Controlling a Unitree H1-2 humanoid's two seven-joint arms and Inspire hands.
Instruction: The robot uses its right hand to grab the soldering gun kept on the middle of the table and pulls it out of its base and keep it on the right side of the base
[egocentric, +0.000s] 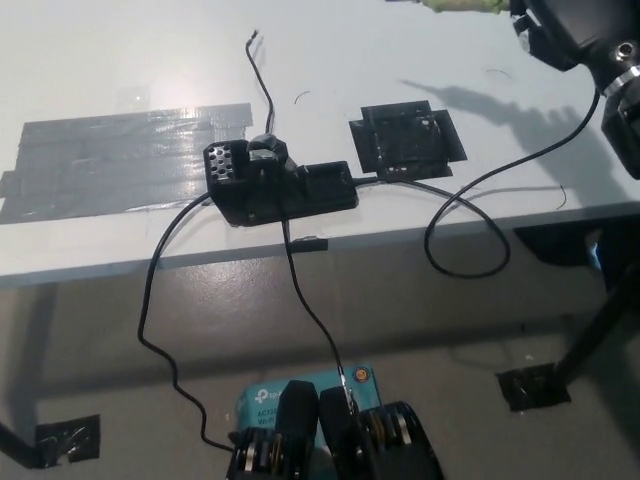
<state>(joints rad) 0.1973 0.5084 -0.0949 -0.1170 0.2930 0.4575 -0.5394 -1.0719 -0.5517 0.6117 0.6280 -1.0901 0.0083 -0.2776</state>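
There is a single view, taken from the robot's head and looking steeply down across the near edge of the white table (100, 60), so the tabletop fills the upper half of the picture and the grey floor (480, 320) below the edge fills the lower half. The camera sits fairly close, near enough that the black plastic soldering base (280, 185) lies just above the middle, while the black right hand (570, 30) is cut off by the top right corner; with only one camera, no part of the scene is shared with another view
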